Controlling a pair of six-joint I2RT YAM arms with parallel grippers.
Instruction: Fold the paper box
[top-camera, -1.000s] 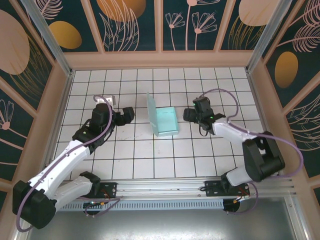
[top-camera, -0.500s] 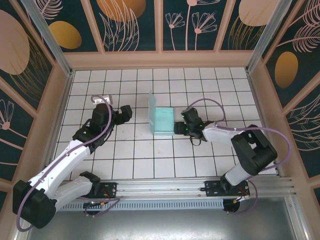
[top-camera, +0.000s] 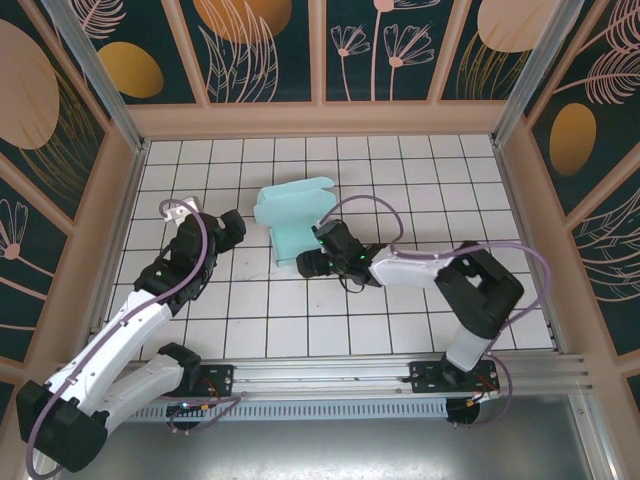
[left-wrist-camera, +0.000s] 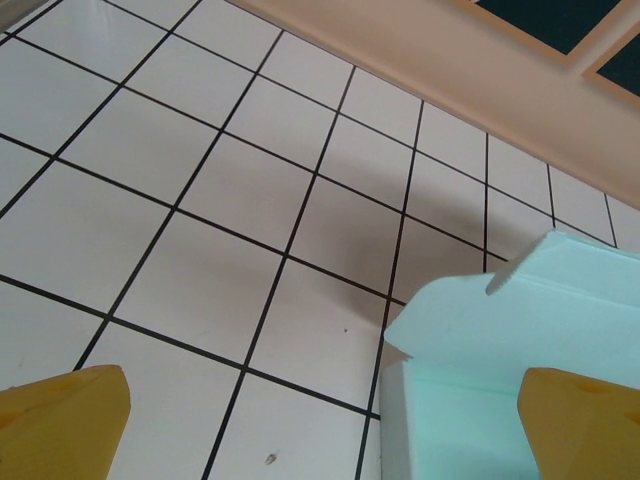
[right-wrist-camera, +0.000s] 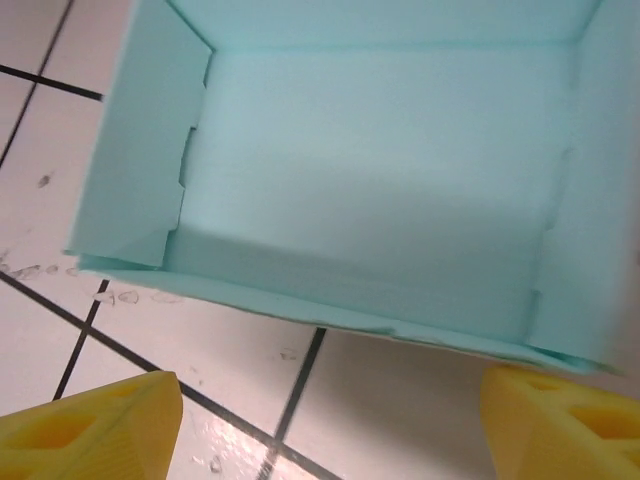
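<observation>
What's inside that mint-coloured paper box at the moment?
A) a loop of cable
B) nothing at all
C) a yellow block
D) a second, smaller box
B: the right wrist view looks straight into the paper box, and its floor and walls are bare teal card with nothing lying on them.

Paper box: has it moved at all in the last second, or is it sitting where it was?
Yes. The paper box has slid left across the floor tiles, toward the left wall, and has turned by about a quarter turn.
</observation>
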